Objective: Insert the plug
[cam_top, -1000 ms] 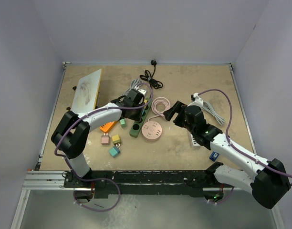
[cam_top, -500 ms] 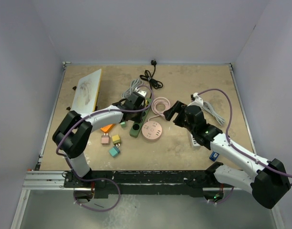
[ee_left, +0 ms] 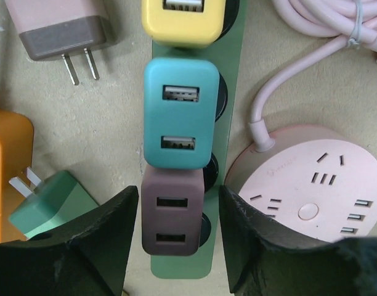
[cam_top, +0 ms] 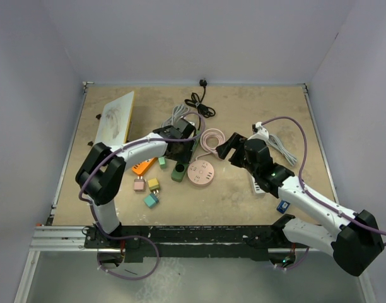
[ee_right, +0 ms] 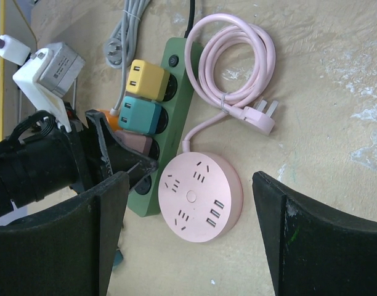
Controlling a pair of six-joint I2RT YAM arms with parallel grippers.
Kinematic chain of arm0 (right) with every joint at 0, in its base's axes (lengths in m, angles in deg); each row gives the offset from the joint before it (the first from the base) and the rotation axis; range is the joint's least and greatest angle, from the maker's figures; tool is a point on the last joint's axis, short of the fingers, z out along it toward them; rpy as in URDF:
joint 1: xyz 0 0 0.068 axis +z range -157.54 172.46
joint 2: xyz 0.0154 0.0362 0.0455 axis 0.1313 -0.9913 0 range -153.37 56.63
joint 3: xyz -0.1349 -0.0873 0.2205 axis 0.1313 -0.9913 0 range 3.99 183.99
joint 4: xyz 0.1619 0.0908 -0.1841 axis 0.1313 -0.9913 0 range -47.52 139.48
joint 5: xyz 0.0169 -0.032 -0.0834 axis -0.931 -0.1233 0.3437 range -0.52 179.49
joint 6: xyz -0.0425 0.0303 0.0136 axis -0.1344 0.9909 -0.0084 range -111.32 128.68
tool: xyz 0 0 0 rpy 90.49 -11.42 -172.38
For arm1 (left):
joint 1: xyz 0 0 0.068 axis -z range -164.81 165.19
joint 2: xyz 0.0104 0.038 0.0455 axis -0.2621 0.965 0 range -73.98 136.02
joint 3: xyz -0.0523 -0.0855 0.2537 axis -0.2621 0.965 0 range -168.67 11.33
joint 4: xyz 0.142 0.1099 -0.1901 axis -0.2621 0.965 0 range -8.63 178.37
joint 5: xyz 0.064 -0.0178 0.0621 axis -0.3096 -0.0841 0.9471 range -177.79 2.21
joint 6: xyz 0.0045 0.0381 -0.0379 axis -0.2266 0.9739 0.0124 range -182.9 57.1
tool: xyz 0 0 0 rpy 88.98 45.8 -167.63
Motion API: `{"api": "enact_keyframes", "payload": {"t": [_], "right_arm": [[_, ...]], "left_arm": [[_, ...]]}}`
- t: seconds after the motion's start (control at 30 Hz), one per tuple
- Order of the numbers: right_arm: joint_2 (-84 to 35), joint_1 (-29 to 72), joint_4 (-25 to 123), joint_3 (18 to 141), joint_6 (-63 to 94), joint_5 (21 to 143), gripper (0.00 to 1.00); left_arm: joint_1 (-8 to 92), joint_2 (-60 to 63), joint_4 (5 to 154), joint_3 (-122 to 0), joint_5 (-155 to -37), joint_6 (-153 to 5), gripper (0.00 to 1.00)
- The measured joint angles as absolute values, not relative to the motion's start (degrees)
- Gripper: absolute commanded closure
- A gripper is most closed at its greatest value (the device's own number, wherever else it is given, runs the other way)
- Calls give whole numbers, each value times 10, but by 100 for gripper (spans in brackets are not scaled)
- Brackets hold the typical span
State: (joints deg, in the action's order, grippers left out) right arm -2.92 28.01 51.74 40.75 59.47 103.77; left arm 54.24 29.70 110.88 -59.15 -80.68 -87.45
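- left gripper (ee_left: 177, 203) spread around the mauve plug (ee_left: 172, 225); it looks seated in the green strip (ee_left: 231, 37)
- right gripper (ee_right: 185, 185) spread too, empty; next: close the left one again

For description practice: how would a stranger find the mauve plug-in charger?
Find the long green power strip beside the round pink socket hub. Plugged along it sit a yellow cube, a teal cube, then the mauve cube at the end, the only brownish one.
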Motion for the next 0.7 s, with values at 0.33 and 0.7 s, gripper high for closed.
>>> {"api": "enact_keyframes", "payload": {"t": [0.33, 0.7], "right_arm": [[-29, 280, 517, 407, 595, 1038, 17], [-29, 280, 517, 407, 595, 1037, 17]], "left_arm": [[542, 271, 1141, -625, -811, -878, 56], [538, 273, 1175, -635, -812, -867, 76]]}}
